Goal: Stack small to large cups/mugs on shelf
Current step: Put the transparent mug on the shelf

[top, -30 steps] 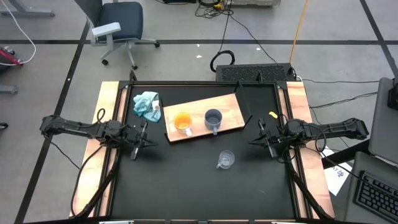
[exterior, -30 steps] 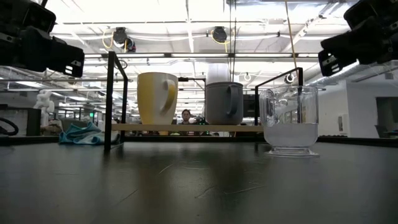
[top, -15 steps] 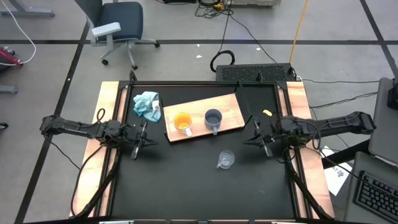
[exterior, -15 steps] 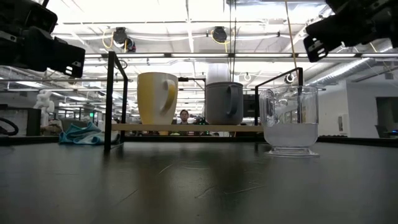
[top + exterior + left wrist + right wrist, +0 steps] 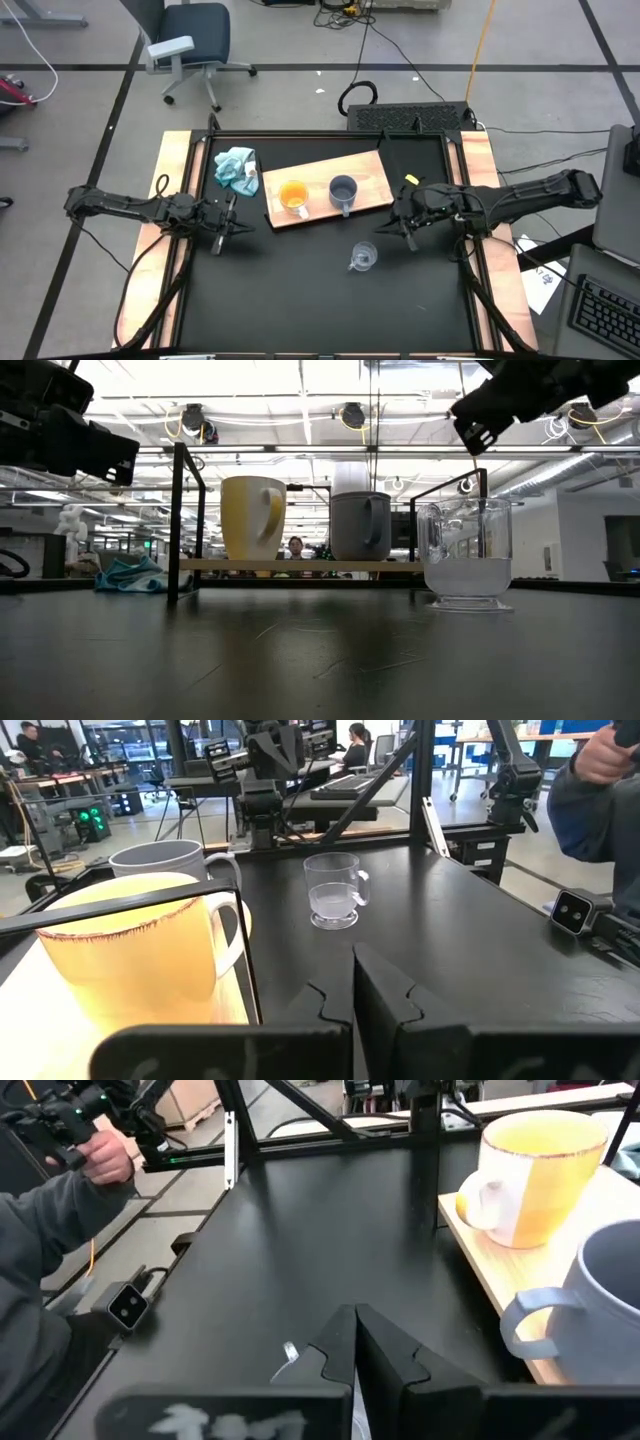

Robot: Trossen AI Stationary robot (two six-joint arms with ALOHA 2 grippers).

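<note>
An orange mug (image 5: 293, 197) and a grey-blue mug (image 5: 343, 191) stand upright on the light-wood shelf board (image 5: 375, 175). A clear glass cup (image 5: 362, 257) stands on the black table, nearer than the board; it also shows in the low view (image 5: 465, 555). My right gripper (image 5: 393, 223) is shut and empty, raised above the table to the right of the glass cup and near the board's right end. Its shut fingers show in the right wrist view (image 5: 355, 1345). My left gripper (image 5: 232, 218) is shut and empty, left of the board.
A light-blue cloth (image 5: 236, 168) lies at the board's far left. Pale wooden rails (image 5: 175, 200) run along the table's left and right sides. A person's hand and sleeve (image 5: 100, 1155) show beyond the table. Bare black table lies in front of the glass cup.
My right gripper has gone toward the table's left edge, from the right rail toward the board's right end and the glass cup, and has risen somewhat. Its fingers stay shut. The mugs, the glass cup and my left arm have kept still.
</note>
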